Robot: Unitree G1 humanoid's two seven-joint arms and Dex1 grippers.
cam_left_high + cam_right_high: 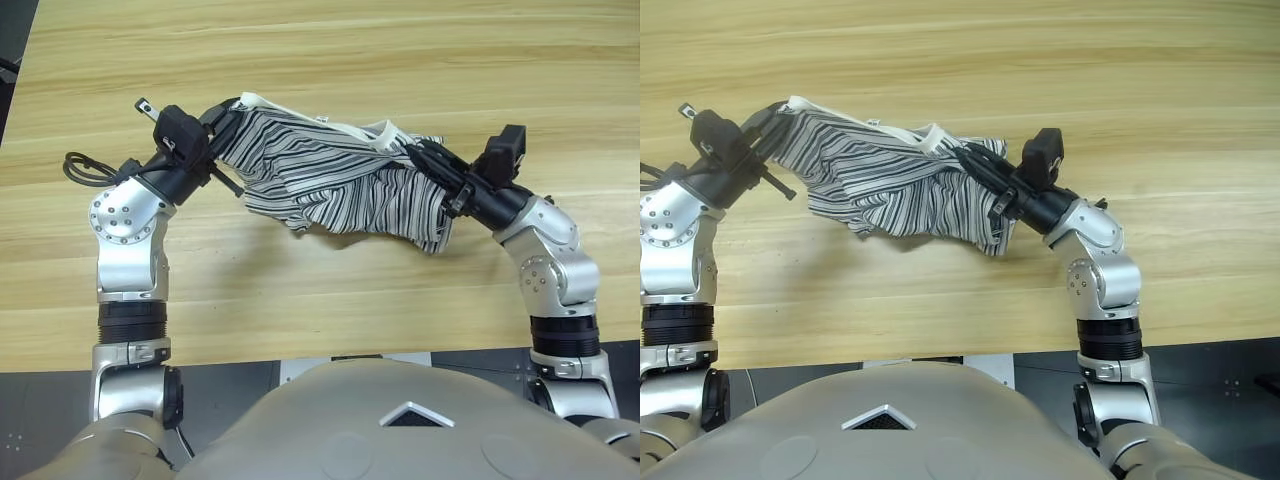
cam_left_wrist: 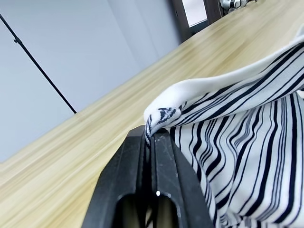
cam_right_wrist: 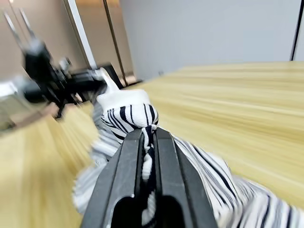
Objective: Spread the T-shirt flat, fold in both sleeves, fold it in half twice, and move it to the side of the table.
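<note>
While left fingers (image 2: 126, 175) and right fingers (image 3: 124, 171) pinch edges, the T-shirt (image 1: 330, 185) sags.

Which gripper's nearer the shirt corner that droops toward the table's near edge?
Right. The right gripper pinches the T-shirt just above that drooping corner. The left gripper pinches the opposite end, a whole shirt-width away.

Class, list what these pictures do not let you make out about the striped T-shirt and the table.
Sleeves of the T-shirt: eye views, lost in its own bunched folds.
How much cloth each gripper holds: wrist views, the shut fingers of the left gripper and right gripper cover it.
Surface of the table beneath the shirt: eye views, cloth covers it.
</note>
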